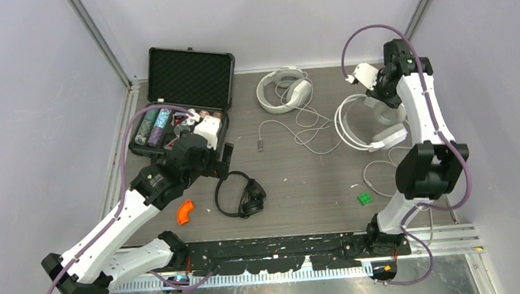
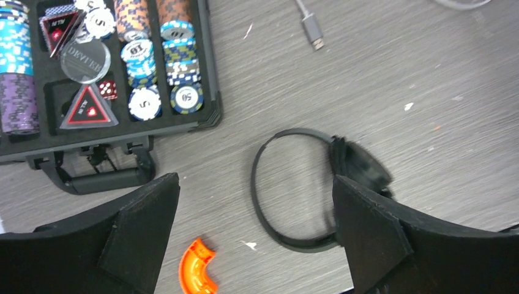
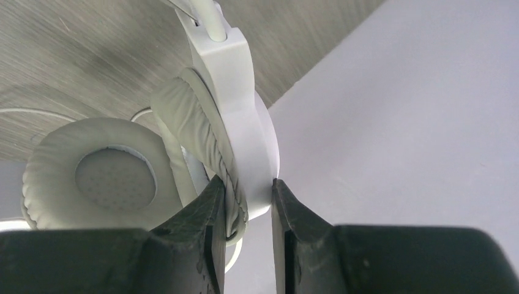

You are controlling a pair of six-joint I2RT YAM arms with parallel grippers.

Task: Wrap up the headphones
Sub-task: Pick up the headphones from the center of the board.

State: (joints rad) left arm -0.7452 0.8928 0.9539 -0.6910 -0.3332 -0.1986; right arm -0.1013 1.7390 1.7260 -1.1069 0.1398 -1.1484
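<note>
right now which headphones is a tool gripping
The white pair on the right: the right tool pinches its ear cup. The other white pair and the black pair lie free.

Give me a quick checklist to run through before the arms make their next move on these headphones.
1. Right gripper has hold of the right white headset: ok, its fingers pinch one ear cup.
2. Left gripper ready to grasp: ok, jaws wide apart.
3. Left gripper lined up over the black headphones: not yet, they lie on the table below and off to one side of it.
4. Pale cords untangled: cannot tell, they run close together between the right headset and the far white headset.
5. Orange piece out of the way: ok, it lies apart from the black headband.
</note>
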